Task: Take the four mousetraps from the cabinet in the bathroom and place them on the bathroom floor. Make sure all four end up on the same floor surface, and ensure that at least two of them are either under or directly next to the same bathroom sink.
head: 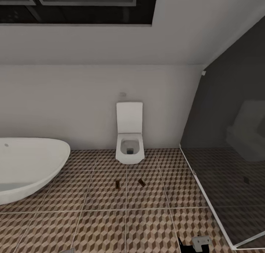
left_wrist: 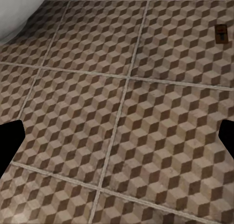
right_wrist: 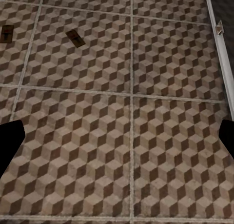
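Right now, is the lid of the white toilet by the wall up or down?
Up. The white toilet's flat lid stands upright against the wall, and the open bowl shows.

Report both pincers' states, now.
Left pincer: open, holding nothing.
Right pincer: open, holding nothing.

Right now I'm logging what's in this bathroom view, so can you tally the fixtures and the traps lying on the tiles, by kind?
Mousetraps on the bathroom floor: 2, one and another, lying in front of the toilet
Toilet: 1
Bathtub: 1
Glass shower screen: 1
Total: 5
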Available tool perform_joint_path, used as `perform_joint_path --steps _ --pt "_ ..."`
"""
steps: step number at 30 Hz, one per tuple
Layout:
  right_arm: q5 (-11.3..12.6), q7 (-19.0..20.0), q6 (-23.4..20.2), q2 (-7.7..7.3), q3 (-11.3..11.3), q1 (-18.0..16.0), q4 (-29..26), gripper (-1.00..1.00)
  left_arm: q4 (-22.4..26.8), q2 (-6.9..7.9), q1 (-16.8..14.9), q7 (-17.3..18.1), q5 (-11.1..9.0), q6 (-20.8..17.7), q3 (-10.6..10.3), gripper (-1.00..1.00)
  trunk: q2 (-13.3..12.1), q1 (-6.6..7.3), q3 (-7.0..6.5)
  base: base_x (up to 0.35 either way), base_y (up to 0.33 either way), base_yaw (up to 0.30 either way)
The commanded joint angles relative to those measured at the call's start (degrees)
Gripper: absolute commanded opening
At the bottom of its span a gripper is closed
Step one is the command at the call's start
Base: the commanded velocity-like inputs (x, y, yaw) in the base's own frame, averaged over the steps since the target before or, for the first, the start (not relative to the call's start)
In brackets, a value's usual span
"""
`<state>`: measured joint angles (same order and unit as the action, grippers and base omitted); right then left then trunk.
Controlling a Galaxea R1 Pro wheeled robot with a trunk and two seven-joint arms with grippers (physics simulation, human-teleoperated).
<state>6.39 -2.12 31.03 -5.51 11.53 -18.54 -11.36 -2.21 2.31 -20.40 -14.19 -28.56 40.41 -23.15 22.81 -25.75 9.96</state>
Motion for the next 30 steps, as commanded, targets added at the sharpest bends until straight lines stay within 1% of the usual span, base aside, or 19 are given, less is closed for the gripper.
perform_joint_path --steps 1,30 --pt "0.6 -0.2 0.2 -0.03 0.5 0.0 0.0 1.0 -0.2 -0.01 -0.1 -0.3 -0.1 0.2 -0.5 1.0 0.1 -0.03 0.1 0.0 0.0 0.0" --pt "0.6 -0.2 0.2 -0.03 0.5 0.0 0.0 1.0 -0.2 0.06 -0.1 -0.3 -0.1 0.2 -0.4 1.0 0.1 -0.03 0.09 0.0 0.0 0.0"
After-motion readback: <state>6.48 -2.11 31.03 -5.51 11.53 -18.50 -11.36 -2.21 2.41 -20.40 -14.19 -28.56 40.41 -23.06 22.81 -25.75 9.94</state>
